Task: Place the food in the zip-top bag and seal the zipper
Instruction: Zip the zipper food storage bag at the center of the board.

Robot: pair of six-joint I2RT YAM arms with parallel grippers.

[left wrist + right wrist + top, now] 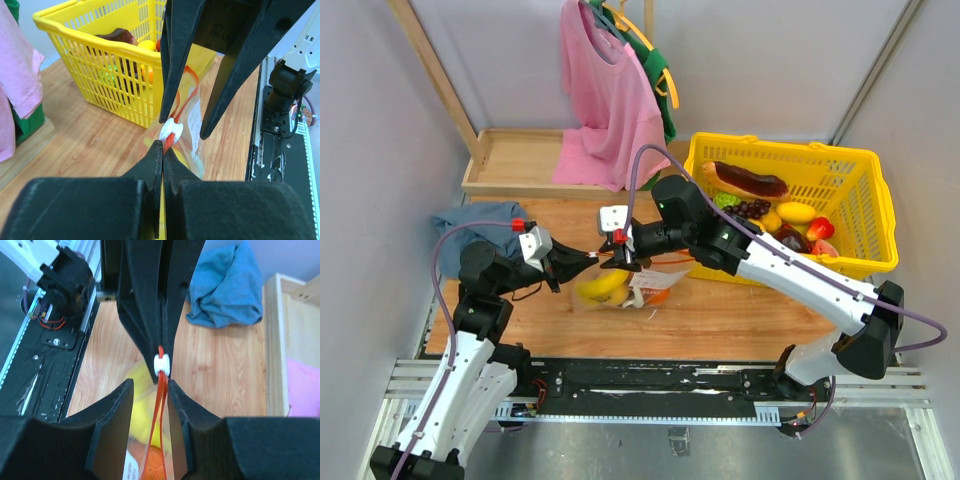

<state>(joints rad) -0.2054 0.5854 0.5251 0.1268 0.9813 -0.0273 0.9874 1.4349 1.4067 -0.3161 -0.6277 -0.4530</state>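
Observation:
The clear zip-top bag (625,287) lies on the wooden table with a banana (603,285) and an orange piece (657,296) inside. My left gripper (163,150) is shut on the end of the red zipper (187,97), just behind the white slider (171,131). My right gripper (150,387) faces it from the other side. Its fingers stand apart, one on each side of the two red zipper strips (159,405), right behind the slider (161,363). From above, the left gripper (592,257) and right gripper (628,260) nearly meet at the bag's upper left corner.
A yellow mesh basket (860,200) holding more food stands at the right rear, close behind the right arm. A blue cloth (470,222) lies at the left beside the left arm. A wooden tray (515,160) and a hanging pink shirt (605,100) are at the back.

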